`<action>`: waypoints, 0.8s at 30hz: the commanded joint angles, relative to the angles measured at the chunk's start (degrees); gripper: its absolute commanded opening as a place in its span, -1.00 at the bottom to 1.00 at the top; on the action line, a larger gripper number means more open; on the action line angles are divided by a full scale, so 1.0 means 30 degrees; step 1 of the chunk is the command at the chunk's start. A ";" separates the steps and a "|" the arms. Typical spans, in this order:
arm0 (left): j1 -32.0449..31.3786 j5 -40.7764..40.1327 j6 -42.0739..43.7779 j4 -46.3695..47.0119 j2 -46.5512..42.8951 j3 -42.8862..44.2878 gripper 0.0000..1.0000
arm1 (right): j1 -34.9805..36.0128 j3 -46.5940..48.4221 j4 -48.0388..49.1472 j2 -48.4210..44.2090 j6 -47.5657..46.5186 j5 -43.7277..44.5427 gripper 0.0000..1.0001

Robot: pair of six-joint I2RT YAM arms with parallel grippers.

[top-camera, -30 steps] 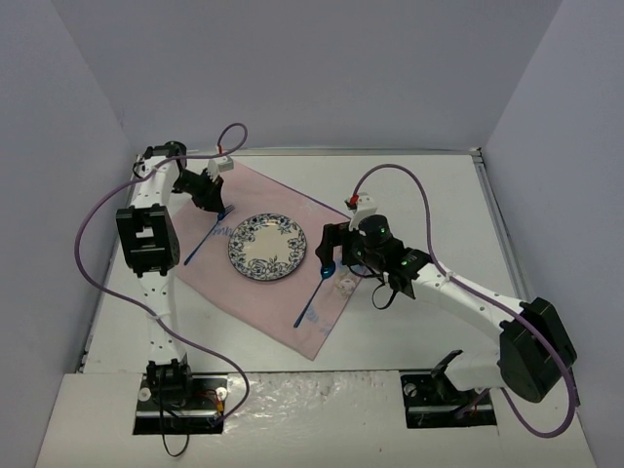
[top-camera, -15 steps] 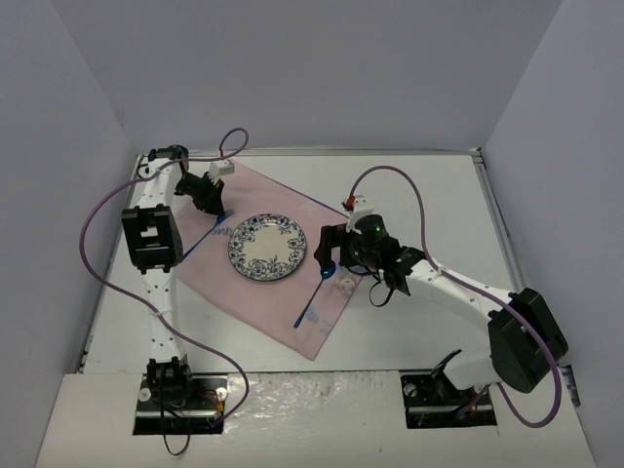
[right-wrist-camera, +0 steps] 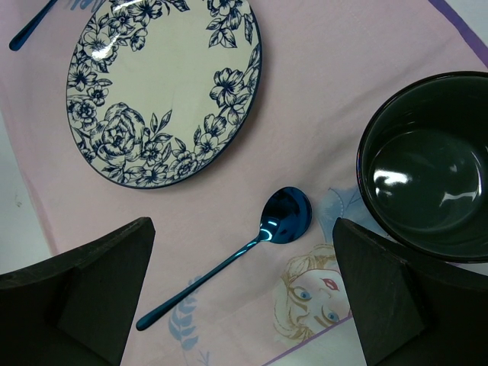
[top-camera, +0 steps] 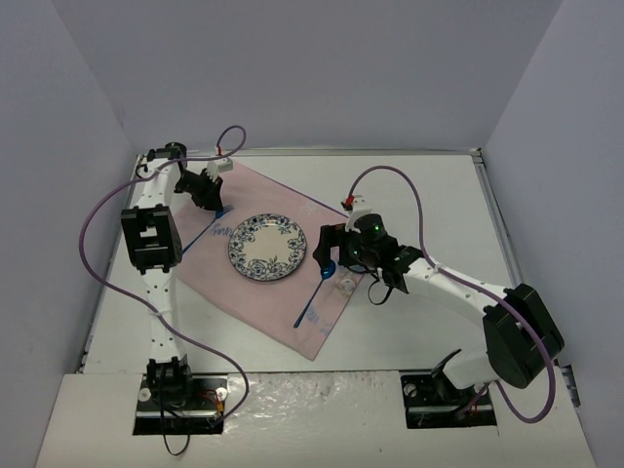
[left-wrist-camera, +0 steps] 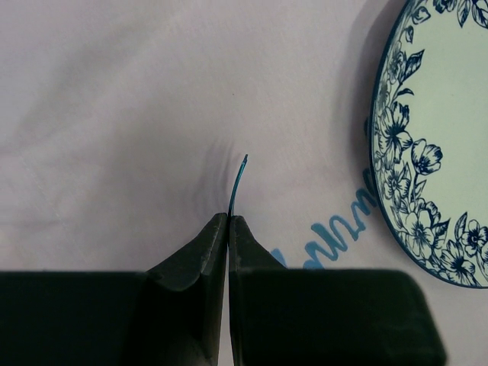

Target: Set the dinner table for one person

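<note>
The left gripper [top-camera: 215, 200] has edged toward the far-left corner of the pink cloth [top-camera: 292, 317], jaws pinched shut on the tip of a thin blue utensil [left-wrist-camera: 238, 183] left of the plate [top-camera: 267, 247]; the right gripper [right-wrist-camera: 242, 255] hangs wide open over the spoon [right-wrist-camera: 286, 216]. Cutlery placing seems in hand: next, the left should let go and lift clear. The white surface [top-camera: 439, 195] lies under everything, its long axis seemingly running left to right in the top view.
</note>
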 commanded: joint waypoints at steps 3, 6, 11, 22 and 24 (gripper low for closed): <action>0.0214 0.0735 -0.0437 0.1501 -0.0651 0.0685 -1.00 | -0.0124 0.0870 0.1427 0.0114 0.0276 -0.0420 1.00; 0.0236 0.0669 -0.0525 0.1656 -0.0608 0.0664 -0.93 | -0.0125 0.0824 0.1473 0.0205 0.0298 -0.0464 1.00; 0.0302 0.0478 -0.0781 0.2052 -0.0592 0.0452 -0.63 | -0.0125 0.0787 0.1568 0.0293 0.0393 -0.0581 1.00; 0.0420 -0.1272 -0.3538 0.7865 -0.3265 -0.3068 -0.39 | -0.0129 0.0704 0.1828 0.0259 0.0619 -0.0914 1.00; 0.0420 -0.1498 -0.3763 0.8273 -0.3763 -0.3770 -0.38 | -0.0125 0.0591 0.1941 0.0179 0.0670 -0.0981 1.00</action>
